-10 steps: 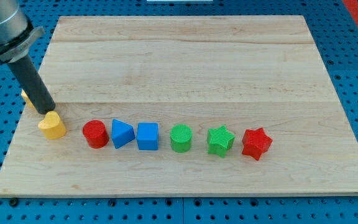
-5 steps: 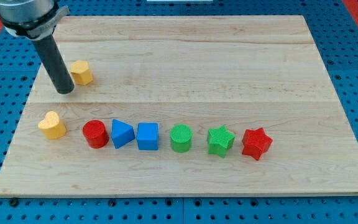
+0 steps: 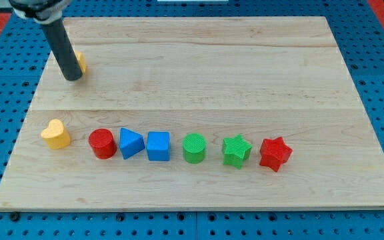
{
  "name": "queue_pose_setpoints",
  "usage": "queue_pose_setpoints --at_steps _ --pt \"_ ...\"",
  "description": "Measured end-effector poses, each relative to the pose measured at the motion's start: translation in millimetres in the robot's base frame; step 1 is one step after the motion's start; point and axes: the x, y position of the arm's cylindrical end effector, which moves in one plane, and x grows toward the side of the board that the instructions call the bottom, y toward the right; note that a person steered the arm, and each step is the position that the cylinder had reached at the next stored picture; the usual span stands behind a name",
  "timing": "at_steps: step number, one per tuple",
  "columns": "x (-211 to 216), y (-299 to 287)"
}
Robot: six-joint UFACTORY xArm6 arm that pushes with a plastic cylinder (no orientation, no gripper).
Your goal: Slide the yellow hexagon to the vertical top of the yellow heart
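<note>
The yellow hexagon (image 3: 81, 61) lies near the board's upper left and is mostly hidden behind my dark rod. My tip (image 3: 73, 77) rests on the board just left of and below the hexagon, touching it. The yellow heart (image 3: 56, 134) sits at the left end of a row of blocks, well below the hexagon and a little to its left.
Right of the heart runs a row: red cylinder (image 3: 102, 143), blue triangle (image 3: 131, 143), blue cube (image 3: 158, 146), green cylinder (image 3: 194, 147), green star (image 3: 236, 151), red star (image 3: 275, 154). The wooden board (image 3: 245, 80) lies on a blue pegboard.
My tip has moved from beside the heart up toward the view's top. The yellow hexagon has slid upward with it, from about mid-left to the upper left, away from the heart.
</note>
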Motion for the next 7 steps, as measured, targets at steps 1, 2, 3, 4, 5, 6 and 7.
queue_pose_setpoints --at_steps 1,2,3,4,5,6,7 --pt "-52 3" --pt "-73 6" --pt "-73 9" --pt "-66 10" --pt "-51 -13" --pt "-74 -71" --pt "-109 -75"
